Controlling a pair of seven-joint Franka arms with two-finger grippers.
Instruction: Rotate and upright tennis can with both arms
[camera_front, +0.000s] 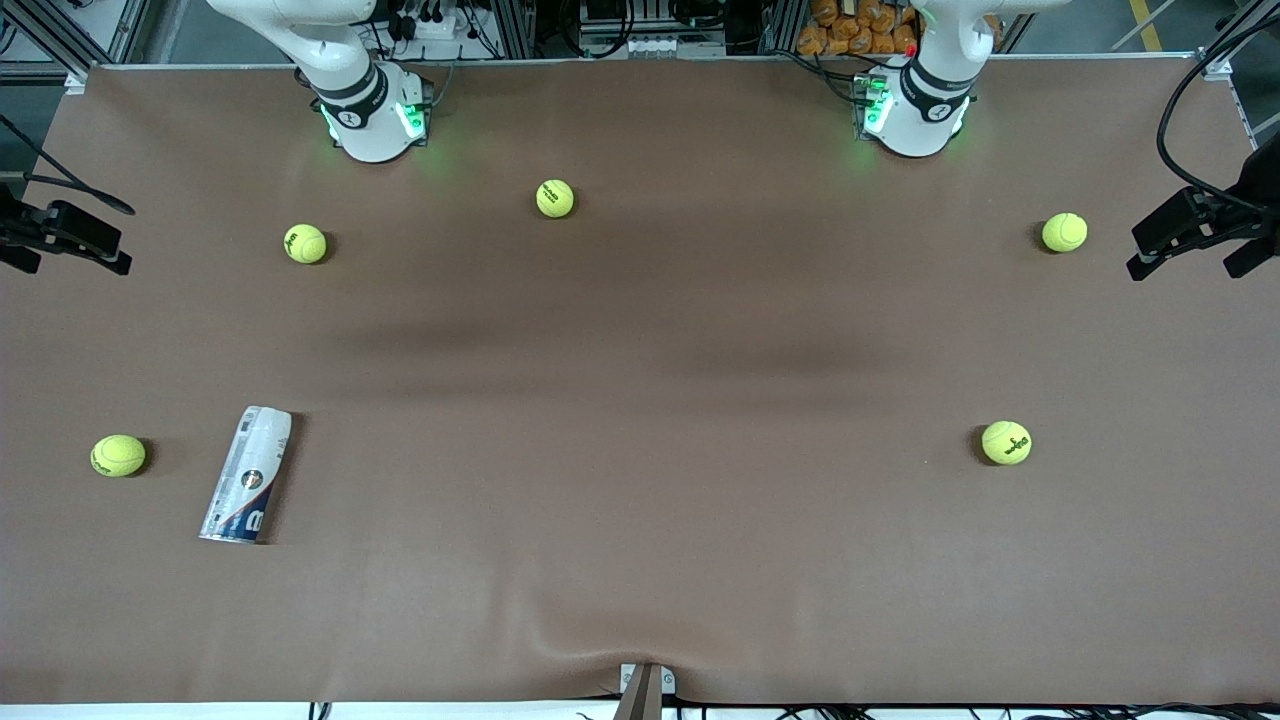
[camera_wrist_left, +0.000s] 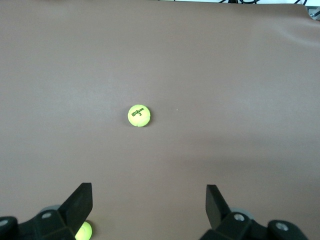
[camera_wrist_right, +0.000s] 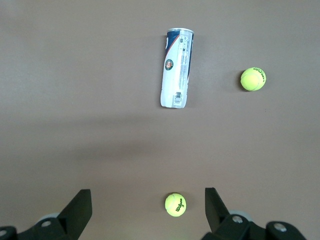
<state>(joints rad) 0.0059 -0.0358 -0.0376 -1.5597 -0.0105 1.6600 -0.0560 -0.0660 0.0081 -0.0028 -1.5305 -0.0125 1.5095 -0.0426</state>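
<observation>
Seen from the front camera, the tennis can (camera_front: 247, 475) lies on its side on the brown desk (camera_front: 640, 400), toward the right arm's end and close to the camera's edge. One tennis ball (camera_front: 118, 455) rests near it, closer still to that end of the desk. A second ball (camera_front: 305, 243) sits near the right arm's base (camera_front: 372, 118), a third ball (camera_front: 555, 198) between the two bases, a fourth ball (camera_front: 1064, 232) toward the left arm's end, and a fifth ball (camera_front: 1006, 442) nearer the camera at that same end. Only the bases and lower links of the two white arms show along the upper edge, the left arm's base (camera_front: 915, 112) glowing green like its partner; both pincers appear at the sides of this view.

From the left wrist, the left pincer (camera_wrist_left: 149, 200) hangs high over the desk with its fingers (camera_wrist_left: 80, 200) spread wide and nothing between them, a lettered ball (camera_wrist_left: 139, 115) on the desk below and another ball (camera_wrist_left: 83, 231) half hidden by one finger.

From the right wrist, the right pincer (camera_wrist_right: 148, 202) is likewise spread wide and empty, up over the desk. The tennis can (camera_wrist_right: 177, 68) lies flat, well apart from it, with a ball (camera_wrist_right: 253, 79) beside the can and another ball (camera_wrist_right: 175, 204) showing between the fingers.
</observation>
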